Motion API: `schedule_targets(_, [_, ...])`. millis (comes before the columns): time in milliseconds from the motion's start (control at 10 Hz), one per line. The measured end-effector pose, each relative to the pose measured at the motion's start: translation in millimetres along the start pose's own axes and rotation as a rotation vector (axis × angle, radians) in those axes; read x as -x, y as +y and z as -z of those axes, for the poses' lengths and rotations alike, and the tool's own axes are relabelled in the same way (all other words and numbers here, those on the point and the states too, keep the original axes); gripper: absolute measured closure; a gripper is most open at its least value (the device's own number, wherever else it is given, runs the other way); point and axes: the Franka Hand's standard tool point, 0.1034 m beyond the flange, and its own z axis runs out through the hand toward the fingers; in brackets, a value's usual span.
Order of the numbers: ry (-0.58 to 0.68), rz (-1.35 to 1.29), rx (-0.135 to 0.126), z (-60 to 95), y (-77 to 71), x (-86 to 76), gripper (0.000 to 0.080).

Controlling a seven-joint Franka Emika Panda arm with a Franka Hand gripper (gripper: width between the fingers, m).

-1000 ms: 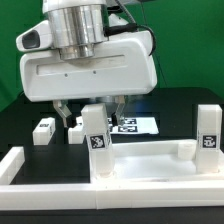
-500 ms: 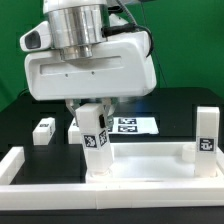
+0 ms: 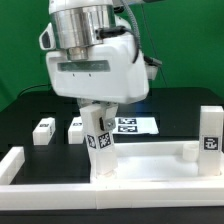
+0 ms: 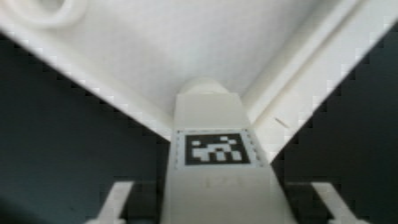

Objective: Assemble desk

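The fingers (image 4: 119, 203) are clamping the upright leg (image 3: 98, 140) near its top, one on each side, with its tag facing the wrist camera. The leg is standing at the corner of the tabletop (image 3: 150, 152) on the exterior view's left, its foot meeting the panel. Whether it is sitting fully in its socket is hidden. A second leg (image 3: 209, 135) is standing at the corner on the exterior view's right. One loose leg (image 3: 42, 130) and another spare leg (image 3: 76, 129) are waiting on the black counter (image 3: 20, 108) behind, beside the marker board (image 3: 135, 125). The tabletop is lying just inside the white border rail (image 3: 40, 196).

The step in hand is probably seating this leg by turning it into the corner. Doing it well means keeping the wrist axis directly over the leg so that it is turning about its own centre and not leaning. It also means pressing down only lightly and twisting in short arcs. The grip should be staying square across the flat faces, since a skewed hold could be tipping the leg or dragging the tabletop along the rail
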Motion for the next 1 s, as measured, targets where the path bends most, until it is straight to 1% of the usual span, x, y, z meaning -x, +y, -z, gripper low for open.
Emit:
schedule_targets(100, [-0.002,-0.114,-0.002,-0.3,-0.2,-0.2,0.0511])
schedule_targets(300, [-0.002,-0.393,-0.020,-1.1,-1.5,2.9,0.0511])
schedule_targets(500, [-0.004,-0.464,-0.022,-1.0,-1.9,3.2,0.0511])
schedule_targets(600, [-0.004,-0.437,-0.021,-1.2,-1.8,3.3,0.0511])
schedule_targets(700, [-0.004,-0.420,-0.021,-1.7,-1.8,3.6,0.0395])
schedule_targets(800, [-0.003,-0.406,-0.020,-1.7,-1.7,3.7,0.0260])
schedule_targets(900, [0.000,-0.229,-0.017,-1.4,-1.4,3.6,0.0260])
schedule_targets(1000, [-0.001,-0.090,-0.016,-0.5,-1.8,4.6,0.0173])
